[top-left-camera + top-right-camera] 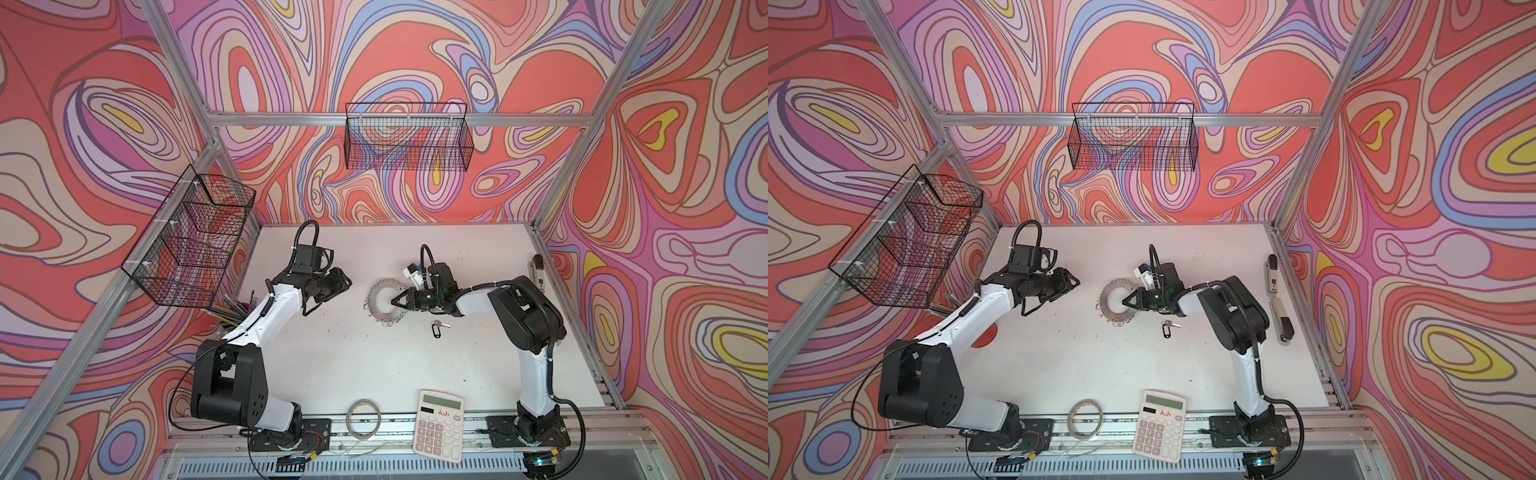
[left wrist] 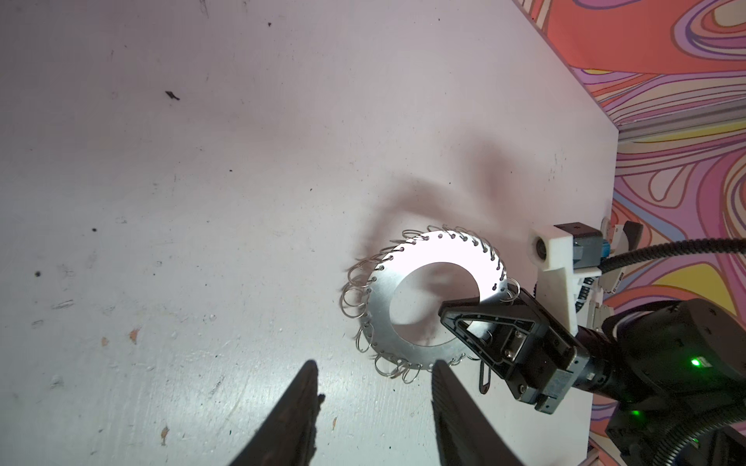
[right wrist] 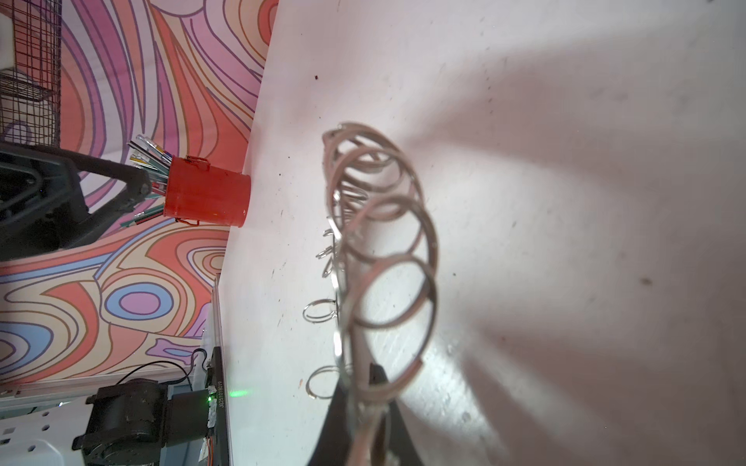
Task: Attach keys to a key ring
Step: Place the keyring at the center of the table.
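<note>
From the right wrist, the key ring [image 3: 379, 250] is blurring edge-on near the lens, masking the right end effector [image 3: 359, 391] — its pinch is lying hidden. The fingers [image 2: 298, 411] of the left end effector [image 2: 373, 367] are running off the view's edge.

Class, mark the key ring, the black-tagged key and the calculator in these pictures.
key ring [image 2: 377, 302]: left wrist view, on the flat metal band beside the centre hole.
black-tagged key [image 1: 435, 331]: a top view, on its black tag.
calculator [image 1: 438, 434]: a top view, on its keypad.

The right pincer [image 3: 357, 385] grips the key ring [image 3: 337, 335], seen edge-on.
</note>
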{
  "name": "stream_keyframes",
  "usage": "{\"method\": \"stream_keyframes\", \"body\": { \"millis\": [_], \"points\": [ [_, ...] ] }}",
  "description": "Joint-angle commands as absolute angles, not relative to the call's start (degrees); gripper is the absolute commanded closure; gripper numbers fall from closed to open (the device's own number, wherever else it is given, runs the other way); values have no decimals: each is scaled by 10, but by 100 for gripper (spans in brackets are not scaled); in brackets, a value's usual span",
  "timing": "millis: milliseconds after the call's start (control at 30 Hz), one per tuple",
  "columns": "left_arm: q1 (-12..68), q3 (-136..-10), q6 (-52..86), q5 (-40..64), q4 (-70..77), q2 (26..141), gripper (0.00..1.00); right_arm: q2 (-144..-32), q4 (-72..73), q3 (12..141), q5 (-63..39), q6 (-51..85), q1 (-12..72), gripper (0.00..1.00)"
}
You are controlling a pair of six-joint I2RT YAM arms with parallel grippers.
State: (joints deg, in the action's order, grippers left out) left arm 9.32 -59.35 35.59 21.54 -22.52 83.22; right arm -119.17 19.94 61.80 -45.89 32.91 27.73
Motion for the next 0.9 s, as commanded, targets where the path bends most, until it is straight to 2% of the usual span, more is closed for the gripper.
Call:
{"method": "stream_keyframes", "body": {
  "millis": [0,200,500,867],
  "points": [
    [91,-565,349,202,-205,813,51,-1191,187,636,-472,309,282,100],
    [84,-554,324,234,-185,820,51,-1175,162,635,-463,295,281,100],
    [83,-587,295,284,-179,855,51,-1166,86,666,-374,267,282,99],
    [83,-620,234,230,-248,858,50,-1122,-14,687,-214,191,282,52]
  ]
}}
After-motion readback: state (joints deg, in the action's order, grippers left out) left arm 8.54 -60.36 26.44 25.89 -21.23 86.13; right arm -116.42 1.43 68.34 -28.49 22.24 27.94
